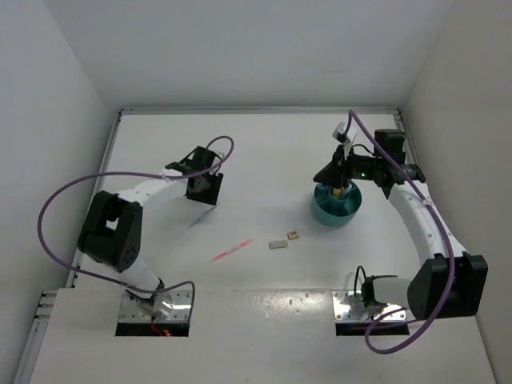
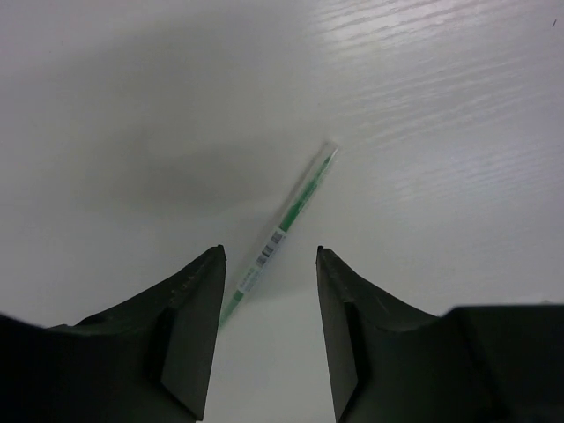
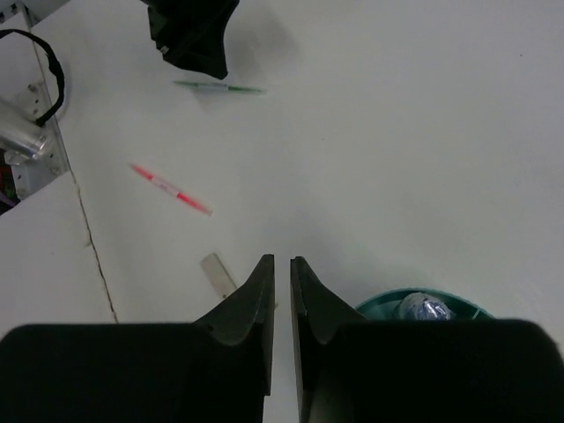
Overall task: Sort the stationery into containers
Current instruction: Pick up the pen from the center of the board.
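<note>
Left gripper — jaws wide, straddling green pen, poised for pickup | right gripper — nearly closed, empty, teal cup just beside it.

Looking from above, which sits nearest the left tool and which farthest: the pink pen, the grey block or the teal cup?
1. Pink pen, nearest, toward the near edge from the left tool.
2. Grey block, mid-table, right of the pen.
3. Teal cup, farthest, on the right side.

I see bright, even overhead light on the matte white bench; a broad soft shadow spreads ahead of the black left fingers, which look sharp.
</note>
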`<state>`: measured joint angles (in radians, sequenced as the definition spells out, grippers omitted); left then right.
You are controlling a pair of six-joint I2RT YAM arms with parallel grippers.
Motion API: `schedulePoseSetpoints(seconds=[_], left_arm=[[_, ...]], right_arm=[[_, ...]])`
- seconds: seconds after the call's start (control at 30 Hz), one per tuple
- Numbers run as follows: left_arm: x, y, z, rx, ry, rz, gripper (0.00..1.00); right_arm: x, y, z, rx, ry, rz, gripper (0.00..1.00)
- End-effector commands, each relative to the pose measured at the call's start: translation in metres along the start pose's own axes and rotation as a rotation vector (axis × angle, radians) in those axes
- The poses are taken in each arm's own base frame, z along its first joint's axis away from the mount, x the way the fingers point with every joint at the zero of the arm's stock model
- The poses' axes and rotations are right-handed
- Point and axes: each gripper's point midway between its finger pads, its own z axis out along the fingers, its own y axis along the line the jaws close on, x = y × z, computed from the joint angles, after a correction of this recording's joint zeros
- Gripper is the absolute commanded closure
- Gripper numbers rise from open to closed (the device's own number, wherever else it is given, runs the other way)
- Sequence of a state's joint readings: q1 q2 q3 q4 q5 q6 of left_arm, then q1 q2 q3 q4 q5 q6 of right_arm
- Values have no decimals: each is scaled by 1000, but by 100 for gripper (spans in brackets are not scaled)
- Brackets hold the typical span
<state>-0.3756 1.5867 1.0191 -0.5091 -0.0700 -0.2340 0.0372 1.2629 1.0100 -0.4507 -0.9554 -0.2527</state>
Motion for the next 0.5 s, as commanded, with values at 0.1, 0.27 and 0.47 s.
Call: schedulePoseSetpoints(seconds=[0.1, 0.27, 0.47], left_arm=[[-5, -7, 15, -38, 36, 133, 45], [-16, -6, 20, -55, 23, 141, 45], [-8, -3, 33, -73, 64, 147, 48]], right_arm=[[-9, 11, 0, -53, -39, -90, 87], [-6, 12, 0, -56, -30, -86, 84], [-6, 12, 0, -56, -30, -86, 83]])
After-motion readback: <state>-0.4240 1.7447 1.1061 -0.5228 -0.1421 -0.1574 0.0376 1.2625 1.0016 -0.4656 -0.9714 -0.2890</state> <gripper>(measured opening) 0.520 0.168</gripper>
